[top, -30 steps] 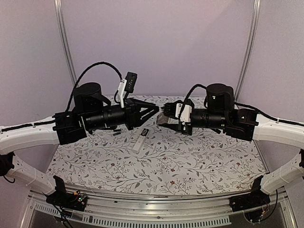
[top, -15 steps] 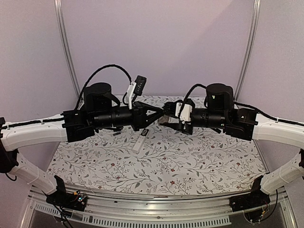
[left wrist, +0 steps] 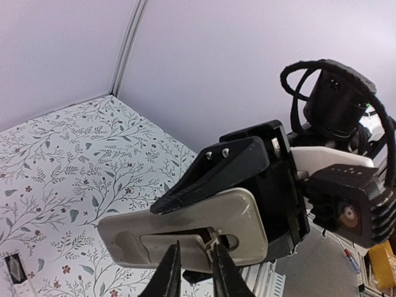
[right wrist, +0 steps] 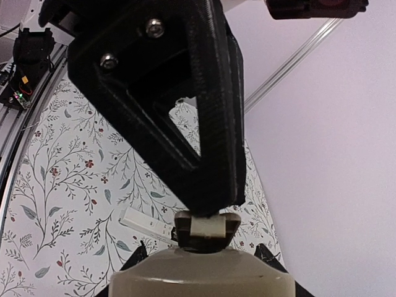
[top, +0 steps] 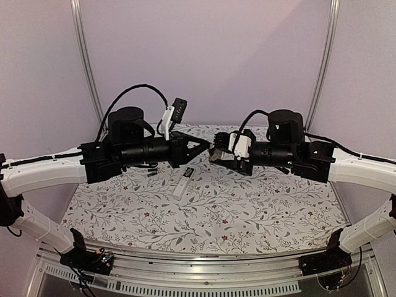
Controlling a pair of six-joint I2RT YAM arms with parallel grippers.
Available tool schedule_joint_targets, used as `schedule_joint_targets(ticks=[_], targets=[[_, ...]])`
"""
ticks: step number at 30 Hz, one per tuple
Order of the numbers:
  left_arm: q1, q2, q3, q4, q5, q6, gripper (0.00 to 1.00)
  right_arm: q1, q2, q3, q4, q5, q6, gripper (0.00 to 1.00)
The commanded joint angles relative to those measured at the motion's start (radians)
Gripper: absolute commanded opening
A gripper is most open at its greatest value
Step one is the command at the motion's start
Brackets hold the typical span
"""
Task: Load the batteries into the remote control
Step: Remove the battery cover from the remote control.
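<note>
Remote control (left wrist: 247, 216) pinched by right tool (top: 218, 153); left tool (left wrist: 195, 272) narrow-gapped (whether gripping, unclear).

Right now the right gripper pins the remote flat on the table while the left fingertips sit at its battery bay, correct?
Not quite. The right gripper holds the remote up in the air, clear of the table, as the left wrist view shows. The left fingertips are at its battery bay, as you said.

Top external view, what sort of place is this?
Probably a robot test booth, not a home: left arm and right arm bolted to a metal rail, plain lilac walls with aluminium poles, a floral-clothed table.
</note>
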Motion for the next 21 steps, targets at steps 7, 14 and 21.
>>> schedule_joint_targets(ticks=[7, 14, 21], targets=[[0.069, 0.049, -0.125, 0.069, 0.035, -0.026, 0.2, 0.011, -0.032, -0.107, 0.028, 0.043, 0.064, 0.06], [0.123, 0.164, -0.197, 0.168, 0.097, -0.046, 0.2, -0.01, 0.012, -0.169, -0.012, 0.082, 0.113, 0.06], [0.169, 0.345, -0.229, 0.27, 0.178, -0.074, 0.2, -0.038, 0.118, -0.212, -0.029, 0.092, 0.151, 0.05]])
